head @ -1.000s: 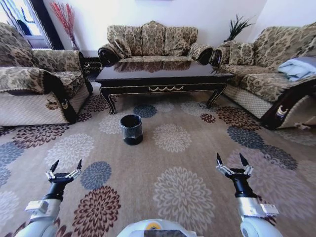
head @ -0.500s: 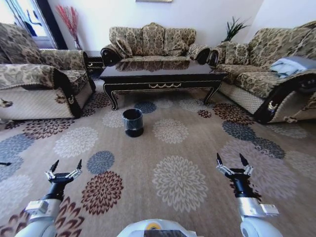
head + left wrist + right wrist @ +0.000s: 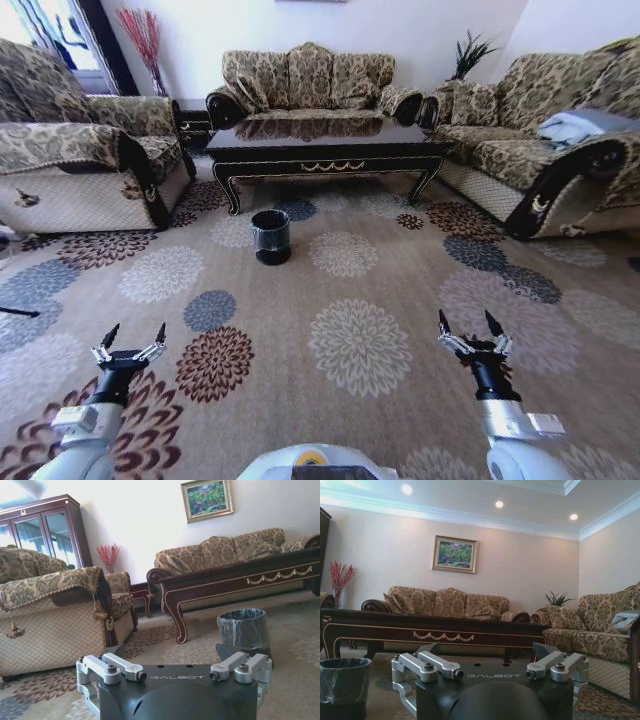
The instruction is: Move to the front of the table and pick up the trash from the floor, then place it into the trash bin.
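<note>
Bin (image 3: 271,237) dead ahead by table (image 3: 325,152) front edge, nearer left gripper (image 3: 130,341); right gripper (image 3: 470,333) level alongside; both spread, empty.

Floor (image 3: 420,270) beige, floral medallions brown, navy, grey, cream; table (image 3: 325,140) glossy dark brown, gold ornament; trash bin (image 3: 271,236) black.

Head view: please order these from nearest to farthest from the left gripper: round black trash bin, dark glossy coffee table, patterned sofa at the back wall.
From the left gripper:
1. Round black trash bin, on the carpet ahead.
2. Dark glossy coffee table, behind the bin.
3. Patterned sofa, against the back wall.
</note>
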Robot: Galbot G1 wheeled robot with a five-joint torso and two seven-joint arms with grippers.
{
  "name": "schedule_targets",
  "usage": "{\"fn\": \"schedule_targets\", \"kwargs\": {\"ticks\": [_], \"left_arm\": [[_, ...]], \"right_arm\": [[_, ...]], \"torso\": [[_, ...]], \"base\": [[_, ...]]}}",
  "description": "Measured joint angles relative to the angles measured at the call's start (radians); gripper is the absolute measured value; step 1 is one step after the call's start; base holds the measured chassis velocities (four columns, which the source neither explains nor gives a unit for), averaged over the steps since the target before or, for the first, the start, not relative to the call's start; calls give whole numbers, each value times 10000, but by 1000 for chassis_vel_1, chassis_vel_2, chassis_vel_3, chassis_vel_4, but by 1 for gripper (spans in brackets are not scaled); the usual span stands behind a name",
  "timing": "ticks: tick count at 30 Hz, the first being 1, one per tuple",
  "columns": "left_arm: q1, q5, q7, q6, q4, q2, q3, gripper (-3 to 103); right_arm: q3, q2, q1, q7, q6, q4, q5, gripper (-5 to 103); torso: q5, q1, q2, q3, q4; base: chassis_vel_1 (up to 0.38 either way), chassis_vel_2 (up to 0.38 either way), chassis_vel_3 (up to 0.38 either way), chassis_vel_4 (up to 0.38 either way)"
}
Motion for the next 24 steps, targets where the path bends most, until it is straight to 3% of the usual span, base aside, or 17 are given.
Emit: {"fn": "schedule_targets", "kwargs": {"ticks": [24], "left_arm": [[0,0,0,0,0,0,0,100]], "right_arm": [[0,1,0,0,0,0,0,100]], "torso": [[0,0,0,0,-2]], "base": [[149,-148,-144,153]]}}
